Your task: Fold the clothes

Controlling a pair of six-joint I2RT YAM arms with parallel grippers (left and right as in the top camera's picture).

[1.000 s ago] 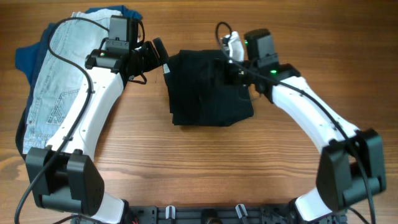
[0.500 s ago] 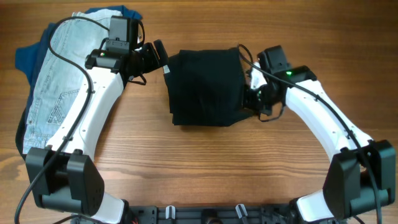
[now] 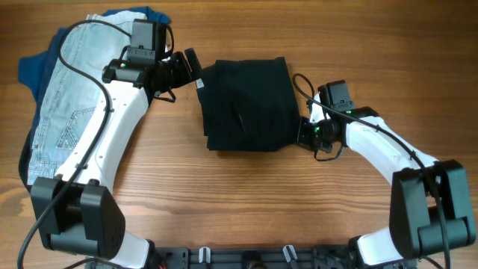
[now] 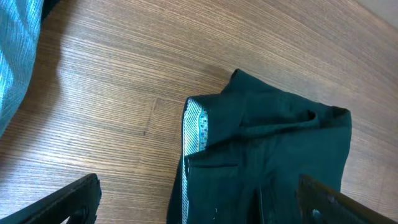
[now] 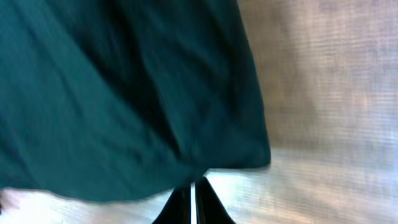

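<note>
The clothes in play are black shorts [image 3: 246,104], lying folded in a rough square at the table's middle. In the left wrist view the shorts [image 4: 273,162] show their pale patterned waistband lining [image 4: 195,130]. My left gripper [image 3: 185,67] hovers open at the shorts' upper left corner, its fingers [image 4: 65,202] wide apart over that waistband edge. Low at the shorts' right edge, my right gripper [image 3: 303,134] is shut. In the right wrist view its fingertips [image 5: 193,202] meet just outside the hem of the shorts [image 5: 124,93], with no cloth seen between them.
Light-blue denim shorts [image 3: 63,112] lie spread at the far left under the left arm, on top of a blue top [image 3: 30,71]. Bare wooden table [image 3: 246,194] runs along the front. The denim's edge [image 4: 15,56] shows in the left wrist view.
My right gripper went from open over the shorts' upper right corner to shut, and moved right and down along their right edge. The left arm has not moved.
</note>
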